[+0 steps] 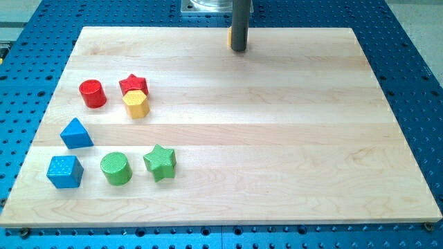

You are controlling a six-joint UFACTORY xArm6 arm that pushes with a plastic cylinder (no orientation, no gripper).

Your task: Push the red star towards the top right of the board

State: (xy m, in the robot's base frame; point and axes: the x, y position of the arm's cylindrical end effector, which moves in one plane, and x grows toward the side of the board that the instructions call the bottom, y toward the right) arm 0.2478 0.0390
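Observation:
The red star [133, 85] lies at the view's left on the wooden board [277, 138], touching a yellow hexagon block [137, 104] just below it. A red cylinder [92, 93] stands to its left. My tip [239, 49] is at the view's top centre, far to the right of and above the red star. A yellow block [229, 37] is mostly hidden behind the rod, only its left edge showing.
A blue triangle block [76, 133], a blue cube [65, 171], a green cylinder [115, 168] and a green star [160, 162] sit at the view's lower left. The board rests on a blue perforated table [415, 55].

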